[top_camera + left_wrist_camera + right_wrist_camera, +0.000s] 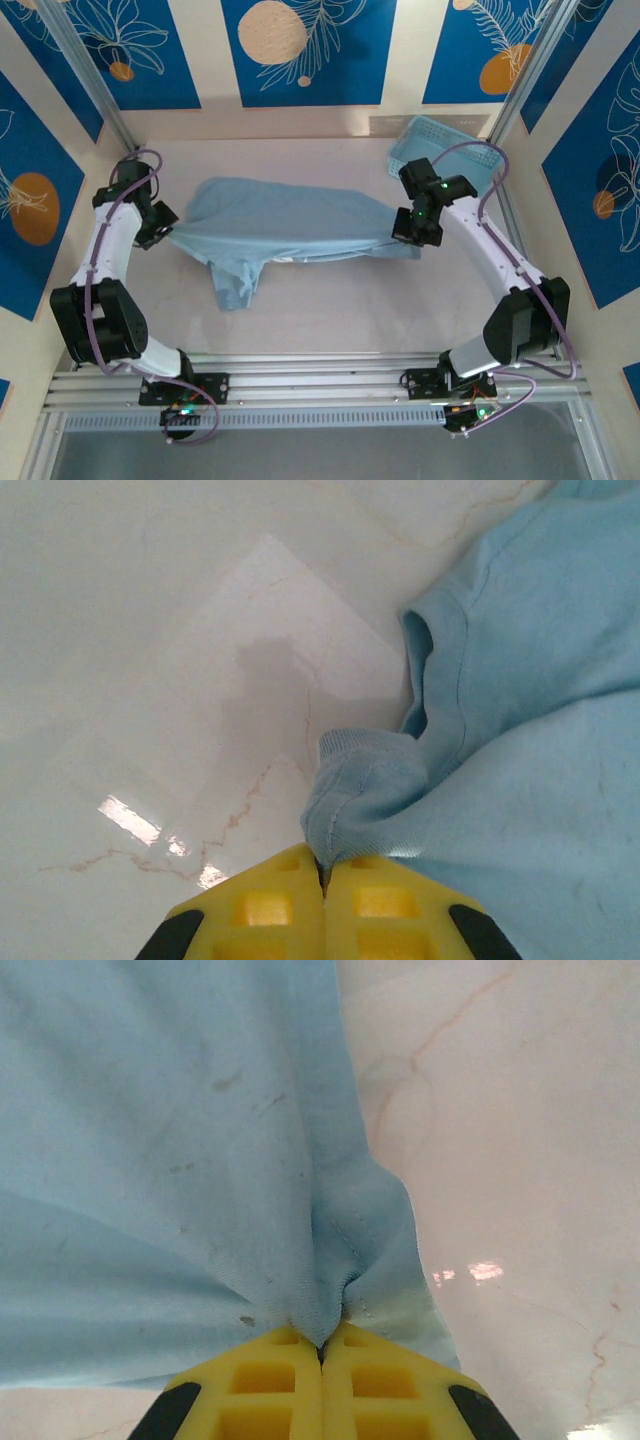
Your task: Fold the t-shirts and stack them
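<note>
Top external view: the left gripper (163,226) is clamped on a bunched edge of the t-shirt (290,225), and the right gripper (410,228) is pinched on the opposite edge. Judgement: pull both ends apart evenly and level, so the cloth tautens before it is laid flat; a lopsided pull risks slippage. The shirt spans the table (330,320) between the two grippers, with one flap sagging toward the near side.
</note>
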